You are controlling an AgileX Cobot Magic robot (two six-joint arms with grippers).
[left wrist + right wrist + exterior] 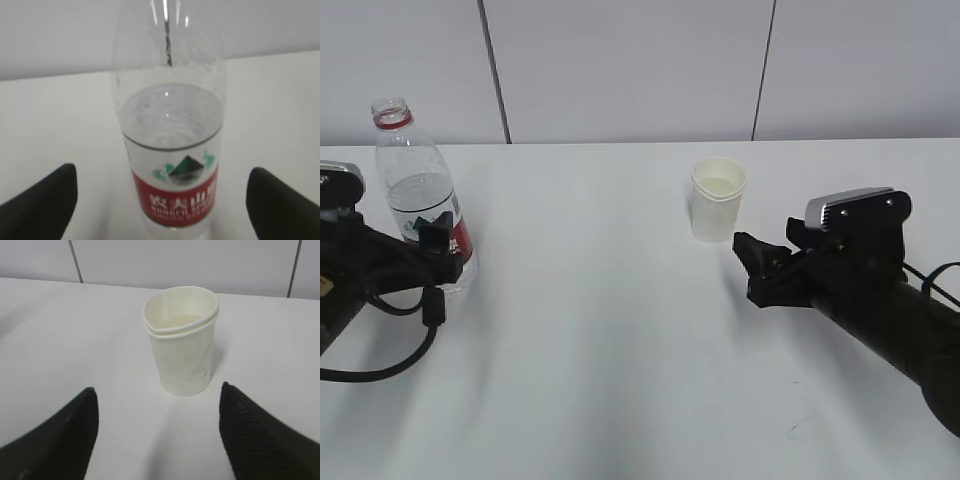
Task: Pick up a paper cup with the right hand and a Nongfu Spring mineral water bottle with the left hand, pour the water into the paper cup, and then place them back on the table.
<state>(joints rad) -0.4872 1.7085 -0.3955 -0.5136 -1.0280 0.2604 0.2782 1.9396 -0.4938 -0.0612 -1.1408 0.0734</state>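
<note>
**Both claws open, lined up for the grasp**

I am at the reaching step: neither thing is lifted, and both stand upright on the table [620, 330].

Nearest to me on the left, my left hand [160, 200] is spread wide, its two black fingers [40, 205] low at either side of my wrist view. The Nongfu Spring mineral water bottle [170, 165] stands between them at 12 o'clock, label facing me, clear of both fingers as far as I can tell. It has no cap, and water fills roughly the lower half. In the exterior view this bottle [420, 200] sits at the table's 9 o'clock side with my left claw [438, 245] already around its lower part.

My right hand [157, 440] is also wide open. The paper cup [182, 347] stands at 12 o'clock, just beyond my fingertips, not yet between them. Its double rim suggests two nested cups. From outside, the cup [718, 200] lies up-table at about 10 o'clock from my right claw [760, 265].

Next, I judge, the left needs only to close firmly on the label band. The right must advance a little, straddle the cup, then squeeze gently, since thin paper will buckle. An uncapped bottle calls for a steady, vertical lift.
</note>
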